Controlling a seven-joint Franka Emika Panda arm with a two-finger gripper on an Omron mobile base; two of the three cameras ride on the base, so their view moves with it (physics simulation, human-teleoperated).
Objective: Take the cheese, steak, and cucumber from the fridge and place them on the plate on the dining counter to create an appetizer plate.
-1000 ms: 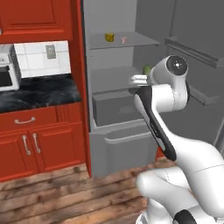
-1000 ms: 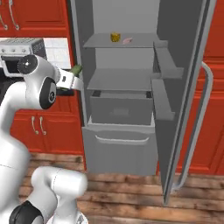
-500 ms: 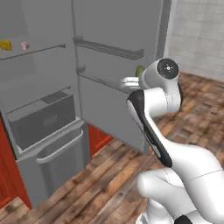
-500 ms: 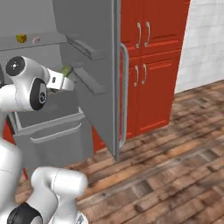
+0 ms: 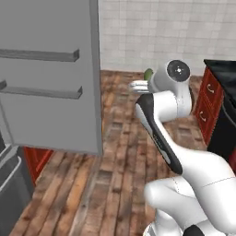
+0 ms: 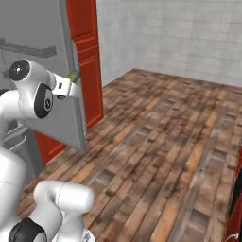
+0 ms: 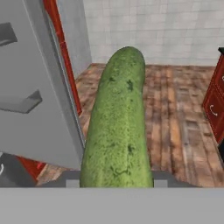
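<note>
The wooden plank floor [image 6: 156, 142] spreads across the room in all three views, running up to a white tiled wall [image 5: 156, 32] at the back. The fridge [image 5: 46, 73] stands at the left of the left base view with its grey door swung open toward the room; two shelf rails cross the inner face of that door. The same door edge [image 6: 71, 94] shows at the left of the right base view, with a tall red cabinet [image 6: 87, 61] just behind it. In the hand view the grey door [image 7: 30, 96] fills the left side, again with a red panel behind its edge.

At the right edge of the left base view stands a red cabinet with drawer handles [image 5: 207, 103] under a black top. The hand view shows the same red drawers [image 7: 215, 109] at its right.

The white arm rises through the right half of the left base view and bends at a round joint, with the gripper [image 5: 140, 85] reaching left, well above the floor and beside the open door. In the right base view the gripper [image 6: 68, 87] sits close against the door's edge.

The cucumber [image 7: 116, 127] is clamped in the gripper, its lower end pinched between the jaws and its dark green body pointing straight out along the hand. Its tip shows as a small green bump above the hand in the left base view [image 5: 148, 73] and the right base view [image 6: 73, 75].
</note>
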